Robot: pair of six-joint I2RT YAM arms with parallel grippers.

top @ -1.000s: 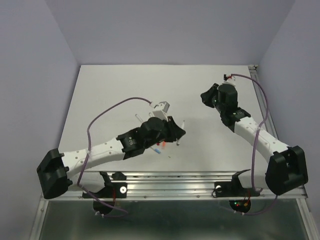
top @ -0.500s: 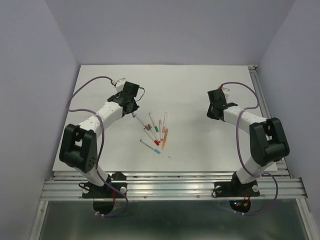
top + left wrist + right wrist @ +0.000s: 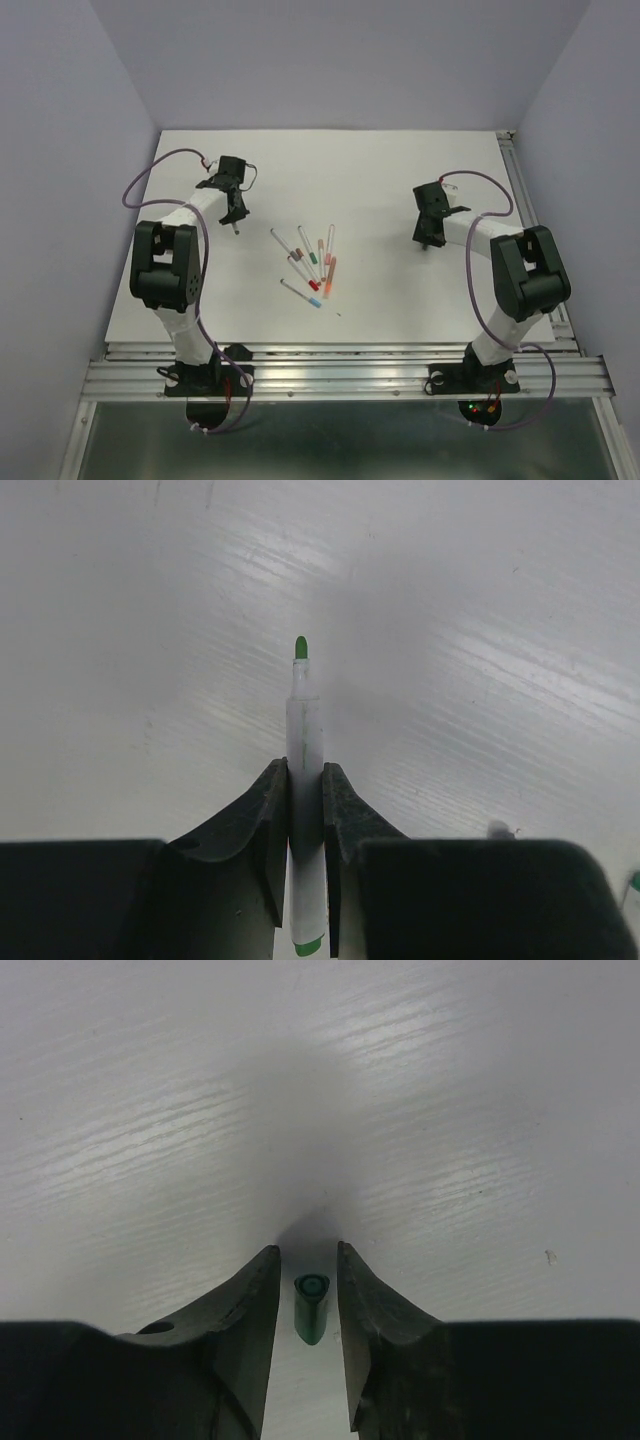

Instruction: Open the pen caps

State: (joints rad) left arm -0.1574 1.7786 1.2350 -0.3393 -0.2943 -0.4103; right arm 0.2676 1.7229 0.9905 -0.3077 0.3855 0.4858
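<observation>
My left gripper [image 3: 305, 770] is shut on a white-grey pen barrel [image 3: 303, 730] whose bare green tip points away; no cap is on it. In the top view the left gripper [image 3: 236, 215] sits at the table's left. My right gripper [image 3: 308, 1252] stands slightly open over a short green pen cap [image 3: 311, 1307], which lies on the table between the fingers with a gap on each side. In the top view the right gripper [image 3: 425, 238] is at the right and hides the cap. Several capped pens [image 3: 312, 265] lie at the centre.
The white table [image 3: 400, 170] has a metal rail along its right edge [image 3: 520, 200] and purple walls on three sides. Both arms are folded back near the side edges, with purple cables looping above them.
The left arm has drawn back from the middle of the table toward its left side. The left gripper moved left and further back with the pen; the right gripper came down near the table at the right.
</observation>
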